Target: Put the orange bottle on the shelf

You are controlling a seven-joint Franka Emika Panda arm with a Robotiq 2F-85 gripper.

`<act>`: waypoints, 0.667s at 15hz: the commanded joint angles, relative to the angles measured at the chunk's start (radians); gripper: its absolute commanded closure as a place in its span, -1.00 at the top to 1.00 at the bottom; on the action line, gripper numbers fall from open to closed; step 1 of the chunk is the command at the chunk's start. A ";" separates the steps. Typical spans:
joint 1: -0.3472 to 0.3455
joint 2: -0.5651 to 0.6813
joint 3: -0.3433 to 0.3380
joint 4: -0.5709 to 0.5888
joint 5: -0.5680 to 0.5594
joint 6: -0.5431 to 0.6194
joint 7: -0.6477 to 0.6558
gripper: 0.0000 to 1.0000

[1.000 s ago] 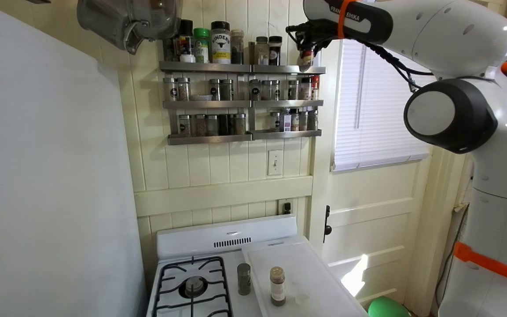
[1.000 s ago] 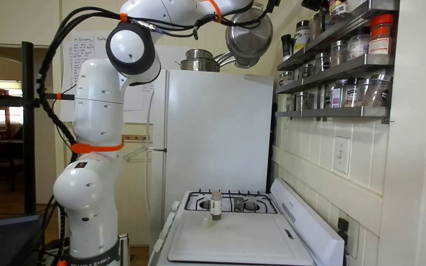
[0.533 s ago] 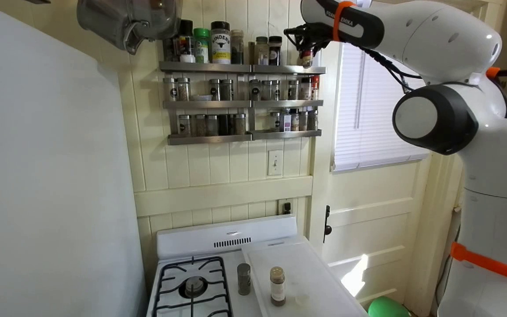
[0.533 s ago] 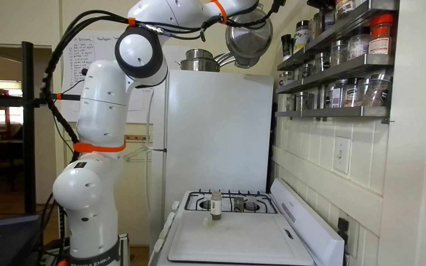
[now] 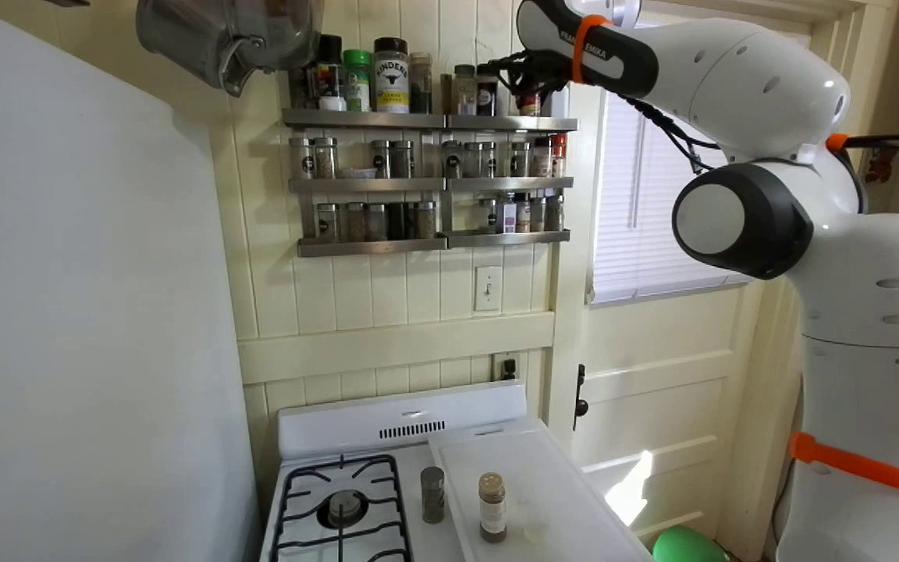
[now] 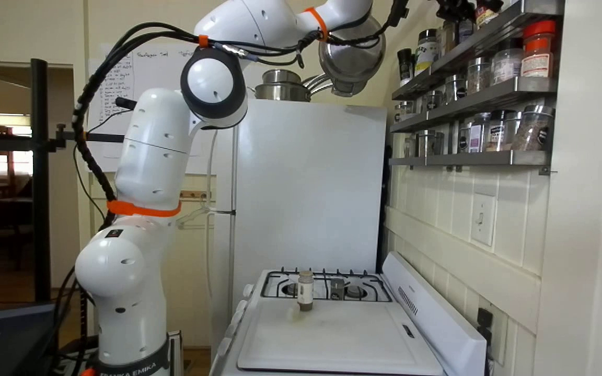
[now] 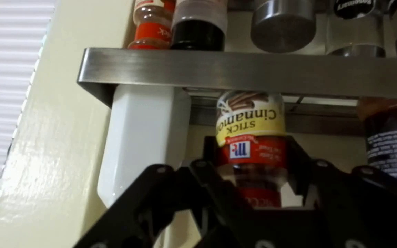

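The orange bottle is a red jar with a yellow and red cinnamon label. It shows upside down in the wrist view (image 7: 252,120) and upright in both exterior views (image 5: 529,104) (image 6: 485,14). My gripper (image 7: 252,148) is shut on it, one finger on each side of its upper part. The shelf (image 5: 512,123) is a three-tier metal rack on the wall, also seen in an exterior view (image 6: 489,36). The bottle is upright at the top tier's right part, its base just behind the front rail. I cannot tell whether it touches the shelf floor.
In the wrist view a white container (image 7: 140,134) stands on one side of the bottle and a dark bottle (image 7: 391,148) on the other. Jars fill the lower tiers. A pale jar (image 5: 492,507) and a dark bottle (image 5: 433,496) stand on the stove. A pot (image 5: 231,39) hangs nearby.
The arm has carried the bottle left and inward over the top tier. Its base was in front of the rail and is now behind it. The gripper stays shut on it.
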 commanded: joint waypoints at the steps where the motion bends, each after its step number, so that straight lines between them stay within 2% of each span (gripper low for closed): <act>1: 0.005 0.051 0.007 0.075 0.014 -0.081 -0.004 -0.52; 8: 0.026 0.073 0.004 0.129 -0.007 -0.139 0.008 -0.52; 9: 0.028 0.076 0.003 0.135 -0.011 -0.144 0.011 0.20; 10: 0.028 0.079 0.002 0.140 -0.011 -0.149 0.012 0.50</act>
